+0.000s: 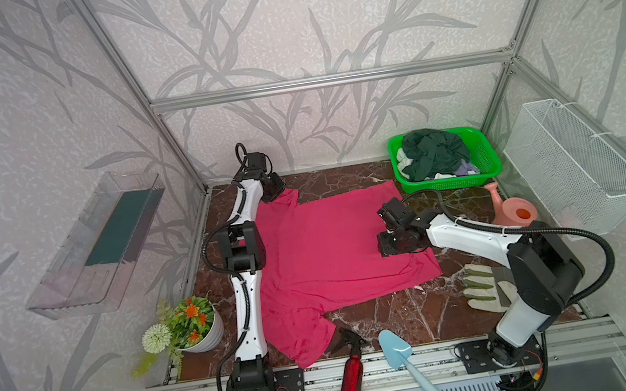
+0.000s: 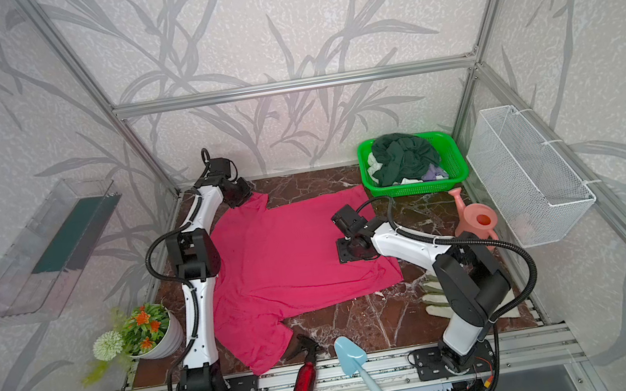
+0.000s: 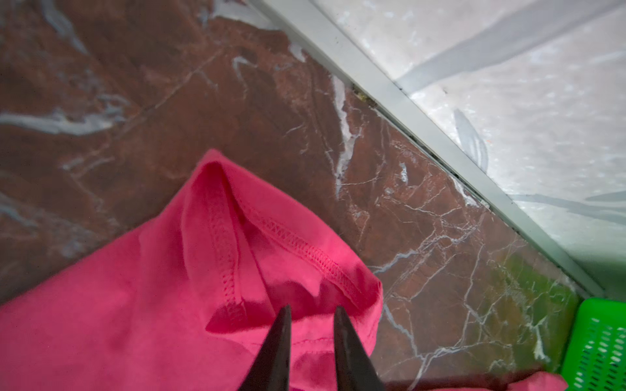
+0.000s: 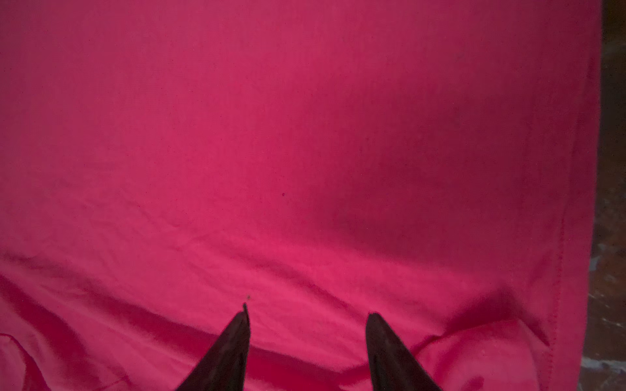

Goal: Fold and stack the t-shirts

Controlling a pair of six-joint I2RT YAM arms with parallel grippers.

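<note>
In both top views the pink t-shirt (image 1: 323, 245) (image 2: 290, 250) lies spread at centre frame on the marble table (image 1: 383, 312), and a dark green t-shirt (image 1: 435, 153) is heaped in the green basket (image 1: 484, 154) at upper right. The left gripper (image 1: 274, 192) is over the far sleeve (image 1: 283, 205), the right gripper (image 1: 386, 244) over the shirt's right part.

Left wrist view: fingers (image 3: 277, 338) slightly apart above the sleeve, holding nothing; whether they touch cloth is unclear.

Right wrist view: fingers (image 4: 230, 345) spread wide over smooth pink cloth, empty.
</note>
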